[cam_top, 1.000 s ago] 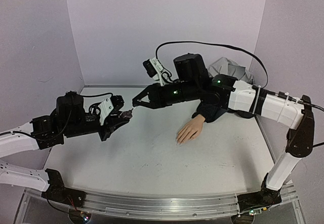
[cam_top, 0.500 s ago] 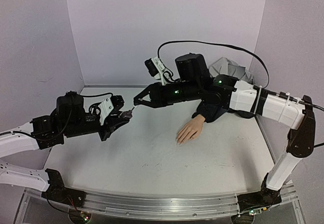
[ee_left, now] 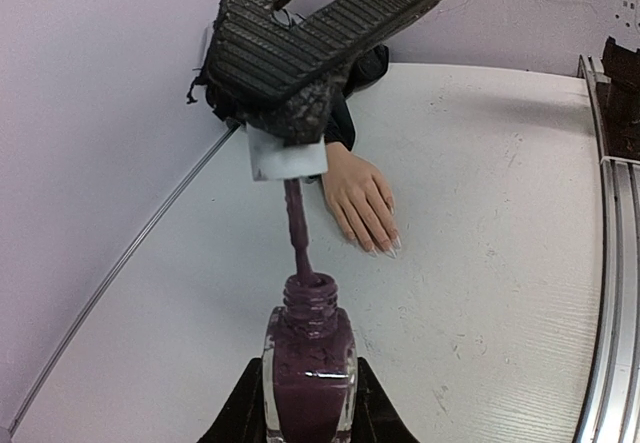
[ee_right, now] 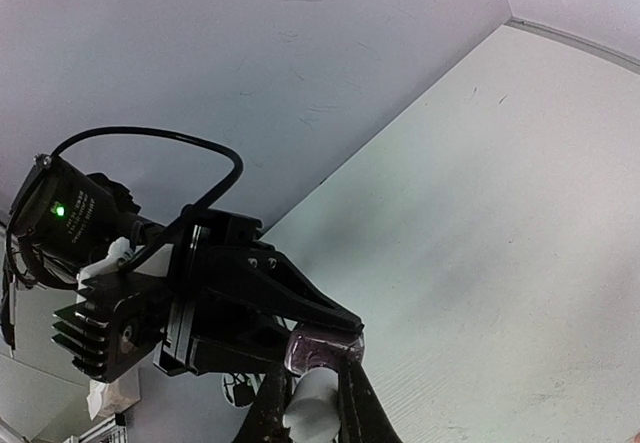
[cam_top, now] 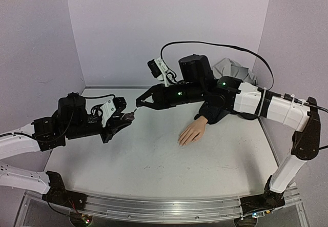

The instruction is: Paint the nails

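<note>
left gripper (cam_top: 124, 118) clenched a small glass bottle of purple polish (ee_left: 308, 378); right gripper (cam_top: 138, 104) pinched its white brush cap (ee_left: 285, 153). the pale nails (ee_left: 383, 247) of the peach mannequin hand (cam_top: 192, 131) lay well apart, to their right.

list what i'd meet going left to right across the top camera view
left gripper shut on the polish bottle → right gripper pinching the white brush cap → mannequin hand → grey cloth
</note>
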